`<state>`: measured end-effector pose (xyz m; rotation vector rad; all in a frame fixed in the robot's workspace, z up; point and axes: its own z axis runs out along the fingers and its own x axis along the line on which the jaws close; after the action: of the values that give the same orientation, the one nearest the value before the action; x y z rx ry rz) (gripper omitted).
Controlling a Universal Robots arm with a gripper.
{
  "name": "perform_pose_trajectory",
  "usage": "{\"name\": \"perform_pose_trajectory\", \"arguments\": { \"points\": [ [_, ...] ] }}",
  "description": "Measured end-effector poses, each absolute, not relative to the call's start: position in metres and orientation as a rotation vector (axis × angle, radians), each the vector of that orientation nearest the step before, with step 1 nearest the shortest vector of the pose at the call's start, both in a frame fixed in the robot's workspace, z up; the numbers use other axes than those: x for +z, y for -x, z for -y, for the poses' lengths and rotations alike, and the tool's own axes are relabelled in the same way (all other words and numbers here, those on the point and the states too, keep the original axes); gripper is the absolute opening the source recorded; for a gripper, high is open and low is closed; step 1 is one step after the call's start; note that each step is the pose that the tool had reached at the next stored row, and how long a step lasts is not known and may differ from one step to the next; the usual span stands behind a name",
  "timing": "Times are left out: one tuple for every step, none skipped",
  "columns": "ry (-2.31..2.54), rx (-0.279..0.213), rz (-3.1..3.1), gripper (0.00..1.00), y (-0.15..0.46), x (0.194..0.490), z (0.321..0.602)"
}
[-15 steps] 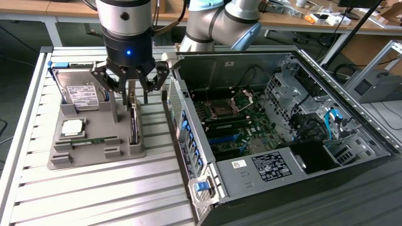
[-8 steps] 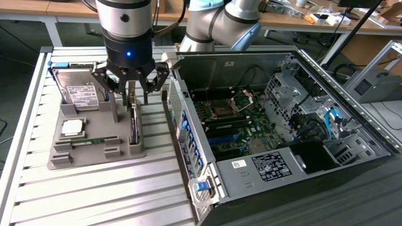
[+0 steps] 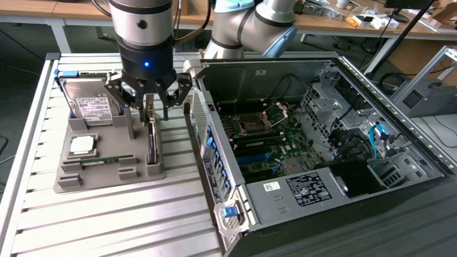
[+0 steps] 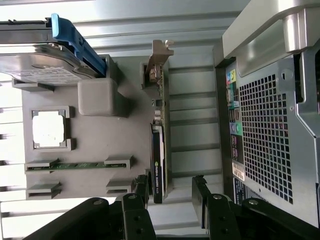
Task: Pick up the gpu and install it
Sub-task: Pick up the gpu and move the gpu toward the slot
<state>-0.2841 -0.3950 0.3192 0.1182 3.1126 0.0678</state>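
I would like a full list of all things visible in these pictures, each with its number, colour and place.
table: one, silver, slatted, under the tray
tray: one, grey, on the table
hard drive: one, silver with white label, tray's far end
cpu: one, silver, middle of tray
memory stick: one, green, lying in tray by the cpu
gpu: one, green with black cooler, on edge at the tray side nearest the case
case: one, grey, open, exterior view's right
arm: one, silver and black, above the tray
tool: one, black, open, fingers either side of the gpu
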Motion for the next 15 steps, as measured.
{"name": "perform_pose_trajectory", "arguments": {
  "points": [
    [-0.118, 0.068, -3.113, 0.48, 0.2841, 0.3187, 0.3948],
    [-0.118, 0.068, -3.112, 0.48, 0.2841, 0.3180, 0.3946],
    [-0.118, 0.068, -3.112, 0.48, 0.2840, 0.3173, 0.3944],
    [-0.118, 0.068, -3.112, 0.48, 0.2841, 0.3168, 0.3939],
    [-0.118, 0.068, -3.112, 0.48, 0.2841, 0.3162, 0.3931],
    [-0.118, 0.068, -3.112, 0.48, 0.2841, 0.3157, 0.3922],
    [-0.118, 0.068, -3.112, 0.48, 0.2841, 0.3152, 0.3910],
    [-0.118, 0.068, -3.112, 0.48, 0.2841, 0.3149, 0.3901],
    [-0.118, 0.068, -3.112, 0.48, 0.2841, 0.3145, 0.3894],
    [-0.118, 0.068, -3.112, 0.48, 0.2841, 0.3142, 0.3889],
    [-0.118, 0.068, -3.112, 0.48, 0.2841, 0.3137, 0.3885],
    [-0.118, 0.068, -3.112, 0.48, 0.2841, 0.3134, 0.3879],
    [-0.118, 0.068, -3.112, 0.48, 0.2841, 0.3130, 0.3875],
    [-0.118, 0.068, -3.112, 0.48, 0.2841, 0.3127, 0.3872],
    [-0.118, 0.068, -3.112, 0.48, 0.2840, 0.3122, 0.3870]
  ]
}}
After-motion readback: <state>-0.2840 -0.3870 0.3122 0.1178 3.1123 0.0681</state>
